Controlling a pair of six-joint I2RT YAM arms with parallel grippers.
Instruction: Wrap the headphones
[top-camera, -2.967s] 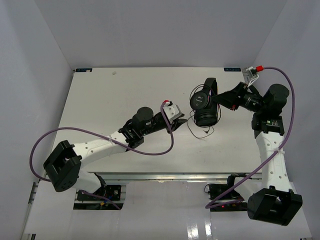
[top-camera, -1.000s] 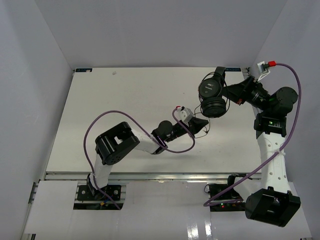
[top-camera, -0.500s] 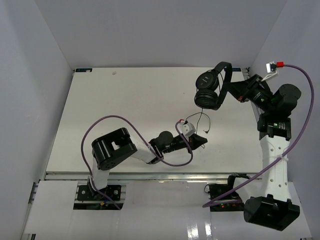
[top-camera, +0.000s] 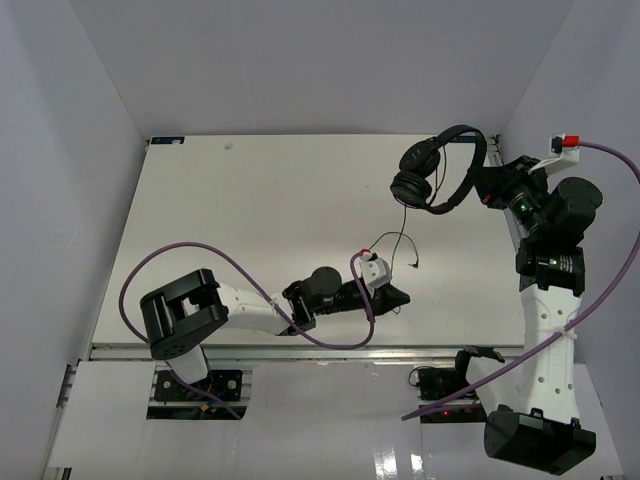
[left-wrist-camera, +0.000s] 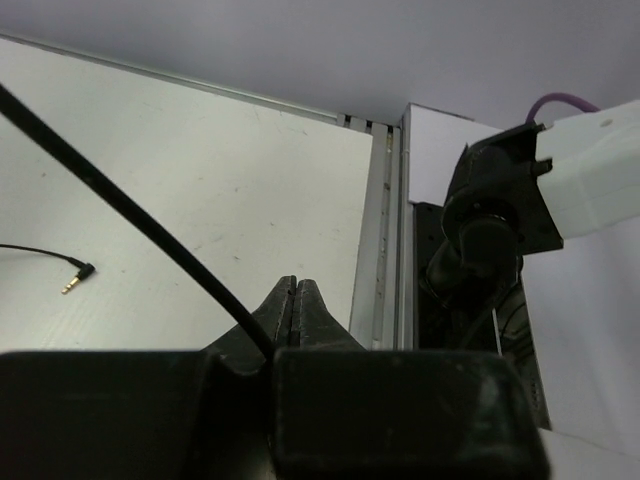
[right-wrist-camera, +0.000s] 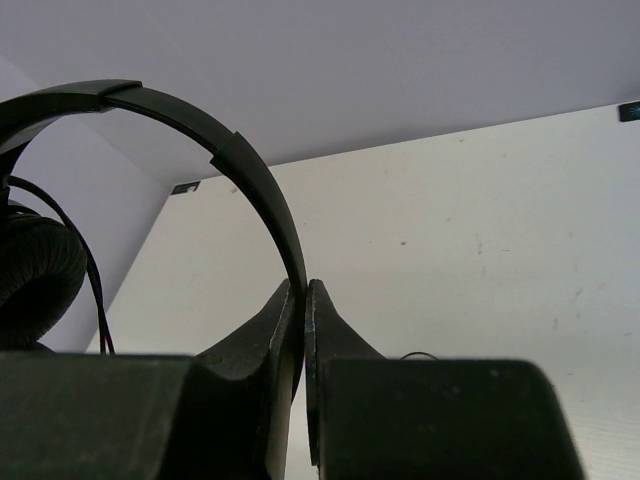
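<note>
Gripping the black over-ear headphones with round padded earcups and a thin curved headband (top-camera: 440, 170) in the right jaws, clenched on the headband. Holding them lifted off the pale flat worktop (top-camera: 250, 220), in the upper right of the overhead frame. Pinching the long thin black cord (top-camera: 400, 228) in the left jaws, likewise clenched, low in the centre of that frame near the worktop's front edge.

Running some risks from here, judging by this pose:
- Gripping a cord that thin, and so possibly letting it slide through the left jaws once the winding is loading it.
- Pulling the cord too tight between the two arms, and so possibly straining it where it joins the earcup, or twisting the headband in the narrow right-hand pinch.
- Trailing the loose loop and its free end on the worktop, where it may be dragged, snagged or knotted.

Showing in the overhead view alone: both arms together and the cord's whole run down from the earcups. Hiding there: the exact contact at either pair of jaws.

Showing in the left wrist view alone: the cord running straight into the seam of the jaws, and the small angled metal plug (left-wrist-camera: 72, 285) lying on the worktop at left.

Showing in the right wrist view alone: the headband seated between the jaw tips, and one padded earcup (right-wrist-camera: 35, 270) at the left edge.
</note>
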